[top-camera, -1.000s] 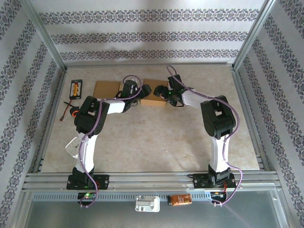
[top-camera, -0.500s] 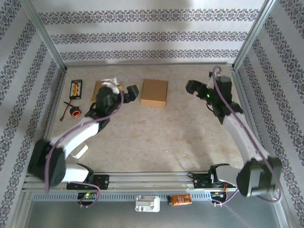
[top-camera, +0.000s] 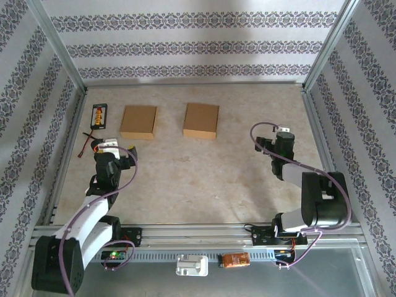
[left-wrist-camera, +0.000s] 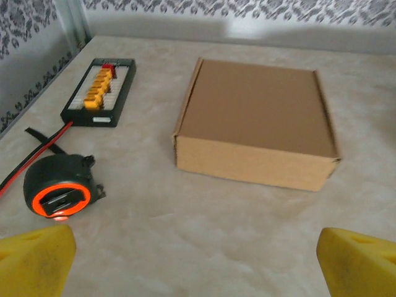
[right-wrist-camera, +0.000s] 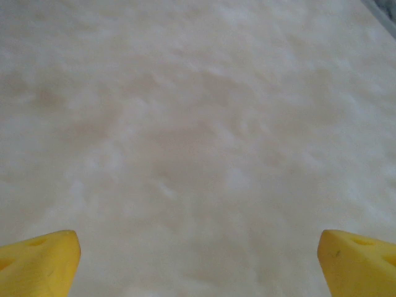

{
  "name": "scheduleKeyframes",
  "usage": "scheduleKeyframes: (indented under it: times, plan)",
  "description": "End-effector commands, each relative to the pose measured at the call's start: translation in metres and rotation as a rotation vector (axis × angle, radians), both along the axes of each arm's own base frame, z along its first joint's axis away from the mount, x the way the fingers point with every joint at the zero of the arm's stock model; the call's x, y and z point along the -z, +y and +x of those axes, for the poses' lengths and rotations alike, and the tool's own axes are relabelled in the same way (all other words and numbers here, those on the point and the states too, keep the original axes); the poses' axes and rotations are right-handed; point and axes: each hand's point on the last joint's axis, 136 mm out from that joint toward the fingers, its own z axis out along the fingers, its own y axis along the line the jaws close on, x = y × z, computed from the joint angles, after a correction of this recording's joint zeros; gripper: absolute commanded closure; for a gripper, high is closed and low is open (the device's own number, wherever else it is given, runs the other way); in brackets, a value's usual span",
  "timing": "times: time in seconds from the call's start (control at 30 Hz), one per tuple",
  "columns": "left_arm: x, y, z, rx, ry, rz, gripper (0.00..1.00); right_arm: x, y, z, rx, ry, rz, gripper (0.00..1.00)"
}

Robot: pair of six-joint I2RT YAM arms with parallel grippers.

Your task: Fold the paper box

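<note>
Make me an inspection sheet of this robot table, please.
Surface: beige marbled table, nothing spilled.
Job's things: left box and right box, brown, closed, lying apart.
Clutter: black connector board and round black-orange device beside left box.
Grippers: left gripper and right gripper open, holding nothing.
Cables: red-black lead by the board; purple cables looping freely.
Surroundings: patterned walls, metal frame.

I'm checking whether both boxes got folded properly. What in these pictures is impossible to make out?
Left cardboard box: far side hidden by its own body, left wrist view.
Right cardboard box: flap seams too small, top view.
Tape measure: partly covered by the left arm, top view.
Battery connector board: markings blurred, left wrist view.
</note>
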Motion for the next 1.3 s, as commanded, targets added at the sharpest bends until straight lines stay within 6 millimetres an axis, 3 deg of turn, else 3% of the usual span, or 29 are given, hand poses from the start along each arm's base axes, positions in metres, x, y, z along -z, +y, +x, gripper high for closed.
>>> scheduleKeyframes:
  times: [0.0,0.17,0.23,0.3,0.37,0.43,0.5,0.53,0.57,0.63,0.67,1.27]
  plan:
    - [-0.016,0.01,0.018,0.037,-0.104,-0.009,0.0,-0.034,0.019,0.014,-0.138,-0.263,0.001,0.02]
    - [0.005,0.036,0.041,0.045,-0.158,-0.131,0.01,-0.032,0.02,0.016,-0.122,-0.234,-0.041,0.02]
    - [0.012,0.042,0.054,0.06,-0.102,-0.229,0.0,-0.032,0.02,0.016,-0.122,-0.231,-0.041,0.02]
    - [0.014,0.03,0.065,0.128,-0.139,-0.288,0.0,-0.032,0.02,0.016,-0.12,-0.231,-0.05,0.02]
    - [0.011,0.008,0.067,0.238,-0.2,-0.241,0.0,-0.032,0.02,0.016,-0.114,-0.23,-0.059,0.02]
    - [0.015,0.008,0.065,0.21,-0.161,-0.213,0.0,-0.032,0.02,0.016,-0.114,-0.229,-0.058,0.02]
    - [0.024,-0.014,0.077,0.246,-0.088,-0.11,0.0,-0.033,0.02,0.016,-0.114,-0.23,-0.06,0.02]
    - [0.04,-0.028,0.081,0.256,-0.015,-0.021,0.0,-0.033,0.02,0.016,-0.114,-0.23,-0.06,0.02]
    - [0.04,-0.029,0.086,0.201,-0.05,0.06,0.0,-0.033,0.02,0.016,-0.114,-0.23,-0.059,0.02]
    - [0.037,0.0,0.076,0.044,-0.08,0.014,0.0,-0.032,0.02,0.016,-0.114,-0.229,-0.06,0.02]
    - [0.038,0.003,0.077,0.036,-0.077,0.009,0.0,-0.033,0.02,0.016,-0.115,-0.23,-0.058,0.02]
    - [0.04,-0.01,0.085,0.111,-0.035,0.016,0.0,-0.032,0.02,0.017,-0.114,-0.228,-0.057,0.02]
